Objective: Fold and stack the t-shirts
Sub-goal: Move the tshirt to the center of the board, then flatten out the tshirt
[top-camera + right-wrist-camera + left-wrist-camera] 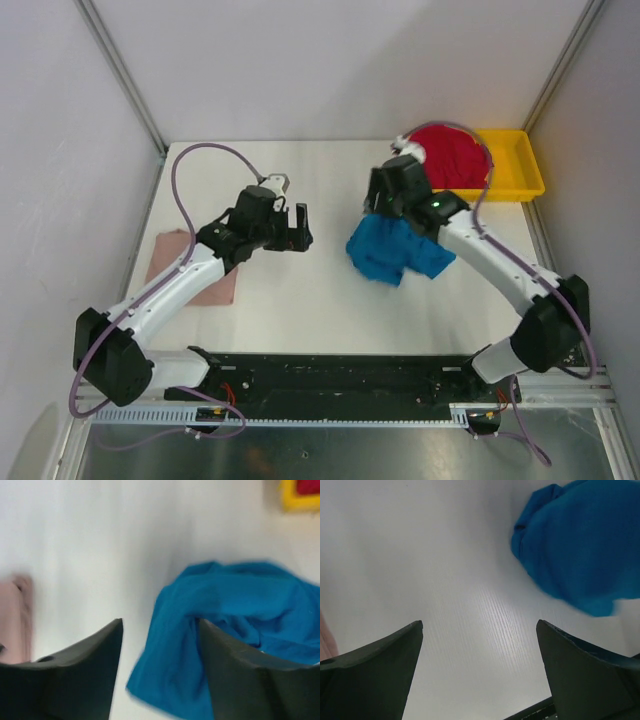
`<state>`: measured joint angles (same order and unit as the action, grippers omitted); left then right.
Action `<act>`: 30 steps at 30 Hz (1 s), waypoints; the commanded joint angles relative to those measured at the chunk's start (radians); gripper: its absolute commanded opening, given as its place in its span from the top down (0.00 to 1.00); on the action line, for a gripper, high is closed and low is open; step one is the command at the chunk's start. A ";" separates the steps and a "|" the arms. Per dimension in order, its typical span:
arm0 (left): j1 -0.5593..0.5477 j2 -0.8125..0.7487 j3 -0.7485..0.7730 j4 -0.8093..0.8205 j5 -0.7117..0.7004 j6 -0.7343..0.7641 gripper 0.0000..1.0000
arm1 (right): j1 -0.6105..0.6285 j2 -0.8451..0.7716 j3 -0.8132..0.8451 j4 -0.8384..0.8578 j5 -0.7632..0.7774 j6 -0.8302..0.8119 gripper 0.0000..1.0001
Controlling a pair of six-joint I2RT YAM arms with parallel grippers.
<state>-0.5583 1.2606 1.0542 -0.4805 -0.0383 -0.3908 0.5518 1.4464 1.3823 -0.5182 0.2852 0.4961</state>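
The bright blue t-shirt (400, 252) lies crumpled on the white table right of centre. It also shows in the left wrist view (580, 545) and the right wrist view (235, 600). My right gripper (378, 208) hovers over its far left edge, jaws open (160, 622), with cloth lying against one finger. My left gripper (300, 228) is open and empty (480, 625) over bare table, left of the blue shirt. The dusty pink t-shirt (195, 268) lies folded flat at the left, partly under my left arm. The crimson red t-shirt (450, 155) is heaped in the tray.
A shallow yellow tray (520, 150) stands at the back right corner. White walls enclose the table on three sides. A black rail with the arm bases runs along the near edge (330, 375).
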 commanded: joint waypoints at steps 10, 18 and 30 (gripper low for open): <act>-0.150 0.132 -0.033 0.064 0.146 -0.073 0.02 | -0.172 -0.141 -0.307 0.027 -0.193 0.059 0.21; -0.323 0.283 0.042 0.121 0.170 -0.115 0.18 | -0.296 -0.327 -0.514 0.018 -0.232 0.079 0.30; -0.459 0.559 0.146 0.166 0.159 -0.202 0.40 | -0.311 -0.380 -0.603 0.017 -0.302 0.092 0.36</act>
<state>-1.0039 1.7664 1.1683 -0.3492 0.1280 -0.5377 0.2211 1.0920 0.7929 -0.5163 0.0158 0.5728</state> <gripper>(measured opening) 0.634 0.655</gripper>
